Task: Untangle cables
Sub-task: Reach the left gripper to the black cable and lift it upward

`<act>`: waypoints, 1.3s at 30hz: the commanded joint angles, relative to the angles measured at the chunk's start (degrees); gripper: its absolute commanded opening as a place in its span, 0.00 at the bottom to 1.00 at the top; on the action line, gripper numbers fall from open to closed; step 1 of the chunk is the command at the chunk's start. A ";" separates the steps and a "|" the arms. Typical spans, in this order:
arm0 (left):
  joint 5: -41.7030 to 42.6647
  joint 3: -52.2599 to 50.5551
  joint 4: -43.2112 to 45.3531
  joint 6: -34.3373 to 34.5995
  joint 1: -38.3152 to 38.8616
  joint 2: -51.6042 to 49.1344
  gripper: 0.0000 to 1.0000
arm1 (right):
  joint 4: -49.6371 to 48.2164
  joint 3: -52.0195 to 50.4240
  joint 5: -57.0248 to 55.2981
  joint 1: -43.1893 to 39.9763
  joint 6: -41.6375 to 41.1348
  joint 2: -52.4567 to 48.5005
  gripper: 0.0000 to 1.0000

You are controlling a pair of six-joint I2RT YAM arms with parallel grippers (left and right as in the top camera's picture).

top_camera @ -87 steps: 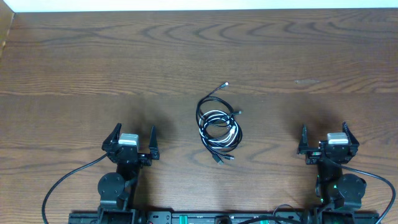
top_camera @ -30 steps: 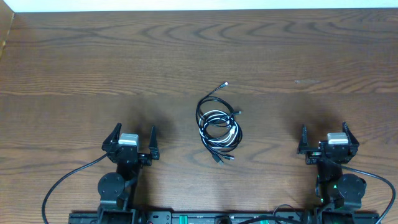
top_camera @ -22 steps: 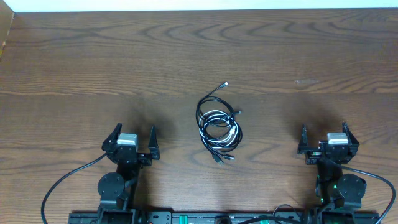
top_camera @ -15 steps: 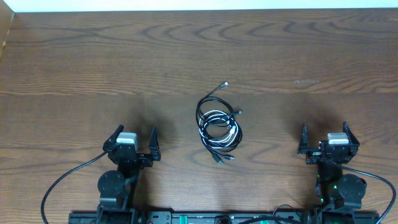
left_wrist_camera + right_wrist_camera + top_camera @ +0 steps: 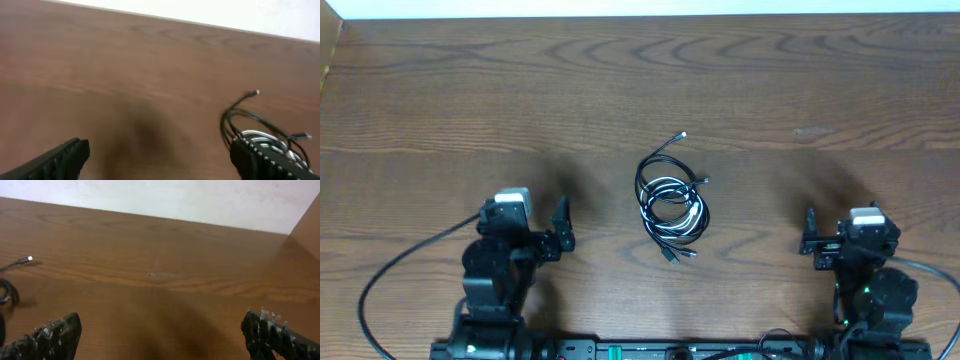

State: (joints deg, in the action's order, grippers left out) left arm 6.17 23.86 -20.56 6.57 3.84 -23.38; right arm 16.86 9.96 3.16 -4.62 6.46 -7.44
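— We see the cables (image 5: 671, 205) coiled mid-way on the bench (image 5: 470, 90), just where they lay before.
— Agreed. Either side of them both arms have shifted; the left tool (image 5: 161, 155) and right tool (image 5: 162, 330) gape wide, holding nothing.
— Our left wrist view shows the white loop (image 5: 256, 134); the right catches only a plug end (image 5: 27, 258) and a bit of the black coil.

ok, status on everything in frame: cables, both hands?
cables: black and white loops tangled in one coil, lying flat on the table, one plug end sticking out on the far side, nothing touching them.
left hand: open, empty, apart from the coil.
right hand: open, empty, apart from the coil.
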 commanded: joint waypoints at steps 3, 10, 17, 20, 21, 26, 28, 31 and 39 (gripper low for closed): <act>0.92 11.45 -9.53 1.05 -0.24 -6.49 0.95 | 1.92 7.02 0.22 0.39 -6.95 -8.87 0.99; 8.33 23.04 -27.30 1.07 -0.24 -15.39 0.95 | 14.69 19.78 0.44 0.39 -6.60 -25.29 0.99; 10.14 35.63 -39.60 1.22 -0.24 -27.08 0.95 | 25.31 33.46 5.20 0.39 -6.64 -41.07 0.99; 10.88 37.62 -34.07 1.95 -0.24 -30.64 0.95 | 24.02 34.93 15.58 0.39 -8.00 -44.72 0.99; 12.26 37.62 -32.65 2.62 -0.24 -31.10 0.95 | 23.34 34.93 17.59 0.39 -8.94 -44.98 0.99; 18.75 37.57 -23.54 4.72 -0.22 -33.31 0.95 | 21.00 34.93 22.45 0.39 -6.56 -45.07 0.99; 18.73 37.57 -21.49 4.68 0.63 -36.24 0.95 | 20.85 34.93 22.21 0.39 -6.60 -45.07 0.99; 18.69 37.55 -20.85 4.70 3.61 -40.57 0.95 | 20.85 34.93 21.97 0.39 -6.58 -45.07 0.99; 12.59 37.55 -18.03 13.27 12.28 -58.80 0.95 | 21.29 34.93 21.18 0.39 -6.62 -45.07 0.99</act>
State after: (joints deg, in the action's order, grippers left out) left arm 21.89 60.62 -40.03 15.35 14.26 -76.64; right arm 37.93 43.75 23.81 -4.62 -0.67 -52.62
